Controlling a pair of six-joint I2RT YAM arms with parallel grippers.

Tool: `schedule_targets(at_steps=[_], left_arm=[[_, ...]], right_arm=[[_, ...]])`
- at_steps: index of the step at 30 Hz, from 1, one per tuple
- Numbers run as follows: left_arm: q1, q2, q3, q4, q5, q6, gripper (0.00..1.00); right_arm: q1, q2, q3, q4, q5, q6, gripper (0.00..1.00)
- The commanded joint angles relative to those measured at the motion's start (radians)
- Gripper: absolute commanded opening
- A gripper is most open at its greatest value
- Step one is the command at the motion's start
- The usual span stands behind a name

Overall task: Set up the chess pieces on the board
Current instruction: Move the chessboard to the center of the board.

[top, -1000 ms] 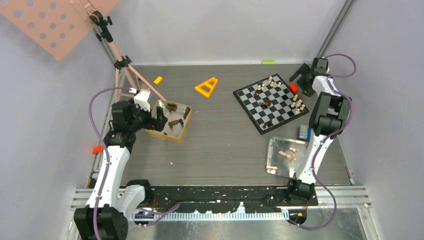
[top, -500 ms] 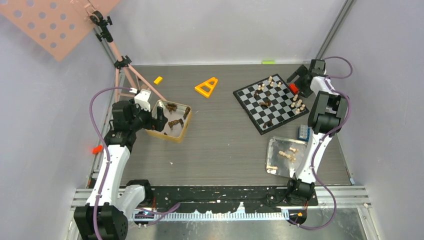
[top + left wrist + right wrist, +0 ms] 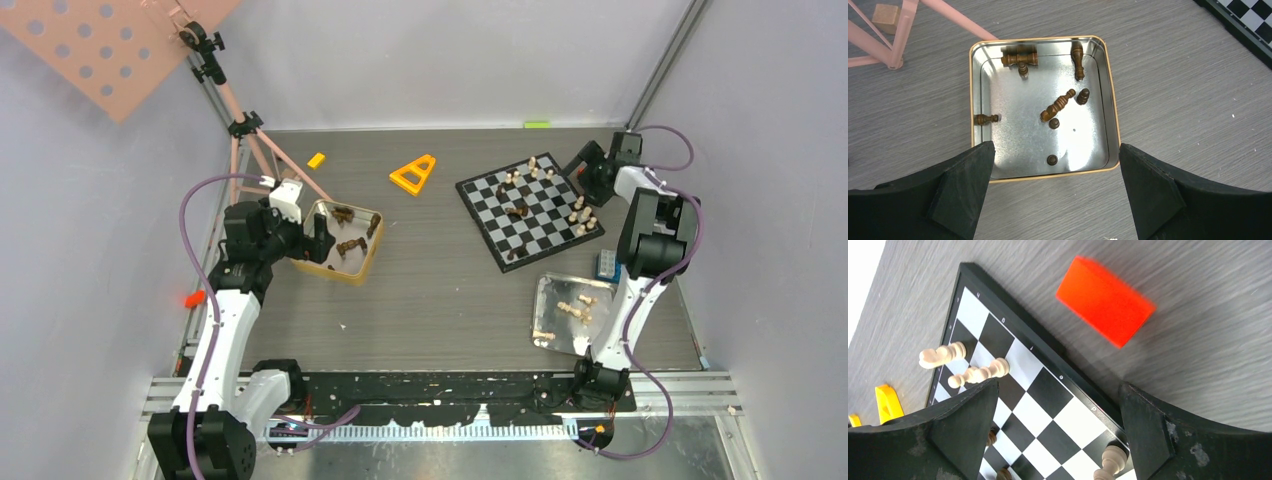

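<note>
a: top view first. where's the board?
b: the board (image 3: 545, 218) lies tilted right of centre on the bench (image 3: 440, 290), with chess pieces (image 3: 517, 211), dark and pale, scattered over it. more dark ones are in the tin (image 3: 372, 256) at centre left, and more pale ones on the tray (image 3: 553, 296) at lower right.
a: and the arms?
b: the left end effector (image 3: 318, 238) is over the tin's left edge. the right end effector (image 3: 584, 172) is at the board's upper right edge.
a: left wrist view?
b: the fingers are spread wide at the bottom corners and hold nothing. the tin's near rim lies between them, with several dark pieces inside.
a: right wrist?
b: also wide, gripping nothing. the board fills the lower left, with two pale pieces near its upper corner. an orange block (image 3: 1105, 300) lies on the bench near the board's edge, at upper centre.
</note>
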Motion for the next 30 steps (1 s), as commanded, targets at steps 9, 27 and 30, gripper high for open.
schedule_targets(at_steps=[9,27,30], left_arm=[[-0.014,0.023,-0.004,0.078,0.073,-0.057,0.98],[-0.409,0.601,0.327,0.271,0.105,-0.429,0.98],[-0.435,0.746,0.376,0.327,0.104,-0.539,0.99]], right_arm=[[0.174,-0.164,-0.233,-0.011,-0.113,-0.047,0.94],[0.196,-0.167,-0.088,-0.084,-0.058,-0.147,0.94],[0.195,-0.167,-0.105,-0.088,-0.088,-0.161,0.94]])
